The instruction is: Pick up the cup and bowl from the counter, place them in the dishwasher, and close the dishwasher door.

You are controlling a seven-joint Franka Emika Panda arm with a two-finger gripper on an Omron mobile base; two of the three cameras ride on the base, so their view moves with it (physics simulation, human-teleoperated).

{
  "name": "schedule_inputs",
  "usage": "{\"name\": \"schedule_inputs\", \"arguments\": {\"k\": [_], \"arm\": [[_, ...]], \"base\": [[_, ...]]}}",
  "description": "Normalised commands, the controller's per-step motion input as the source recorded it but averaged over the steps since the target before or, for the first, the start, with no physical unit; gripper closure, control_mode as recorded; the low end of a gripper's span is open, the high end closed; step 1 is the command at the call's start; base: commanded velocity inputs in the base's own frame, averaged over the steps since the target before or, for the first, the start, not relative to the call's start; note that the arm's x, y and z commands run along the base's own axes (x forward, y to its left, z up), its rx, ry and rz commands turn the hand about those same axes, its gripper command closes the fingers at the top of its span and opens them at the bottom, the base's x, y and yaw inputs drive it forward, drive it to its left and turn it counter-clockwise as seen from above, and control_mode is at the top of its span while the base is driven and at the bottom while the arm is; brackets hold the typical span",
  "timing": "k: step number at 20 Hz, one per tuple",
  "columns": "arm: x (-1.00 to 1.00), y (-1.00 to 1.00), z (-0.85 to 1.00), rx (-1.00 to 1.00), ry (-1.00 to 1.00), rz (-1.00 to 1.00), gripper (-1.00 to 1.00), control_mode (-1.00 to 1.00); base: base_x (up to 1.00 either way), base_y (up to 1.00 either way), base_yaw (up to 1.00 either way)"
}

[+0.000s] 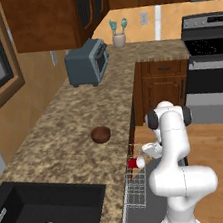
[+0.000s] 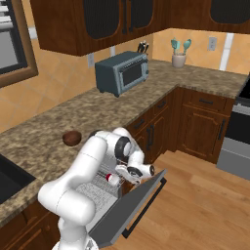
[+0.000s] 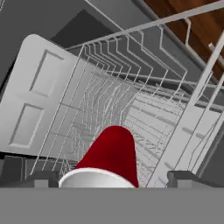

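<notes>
The red cup point(image 3: 111, 153) lies on its side over the white wire rack point(image 3: 131, 105) of the dishwasher, white rim toward the hand camera. My gripper point(image 3: 113, 180) is open, its fingertips point(image 3: 43, 179) standing wider than the cup, with a gap on the right side. From the base views, the cup point(image 1: 135, 163) point(image 2: 113, 179) is at the gripper point(image 1: 142, 159) point(image 2: 121, 177) just below the counter's edge. The dark brown bowl point(image 1: 101, 134) point(image 2: 72, 138) sits upright on the granite counter point(image 1: 58, 116) point(image 2: 44, 132). The dishwasher door point(image 2: 134, 205) hangs open and tilted down.
A blue-grey toaster oven point(image 1: 87, 62) point(image 2: 122, 73) and a beige utensil holder point(image 1: 119, 39) point(image 2: 178, 59) stand farther along the counter. A black sink point(image 1: 44, 219) is at the near left. The steel range point(image 1: 210, 68) is at the right, beyond wooden floor point(image 2: 205, 205).
</notes>
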Motion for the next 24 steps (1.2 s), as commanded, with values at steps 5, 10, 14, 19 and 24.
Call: {"name": "schedule_inputs", "arguments": {"k": [5, 10, 14, 19, 24], "arm": [[-0.38, -0.42, -0.06, -0.13, 0.23, -0.17, -1.0, -1.0], [-0.8, -0.22, 0.99, -0.03, 0.0, -0.1, -1.0, -1.0], [-0.57, 0.14, 1.0, -0.11, -0.07, -0.06, -1.0, -1.0], [-0.3, 0.28, 1.0, -0.19, -0.08, -0.11, -1.0, -1.0], [-0.16, 0.32, 1.0, -0.12, 0.16, -0.13, -1.0, -1.0]], "base": [[0.0, 0.0, 0.0], [0.0, 0.0, 0.0], [0.0, 0.0, 0.0], [0.0, 0.0, 0.0], [0.0, 0.0, 0.0]]}}
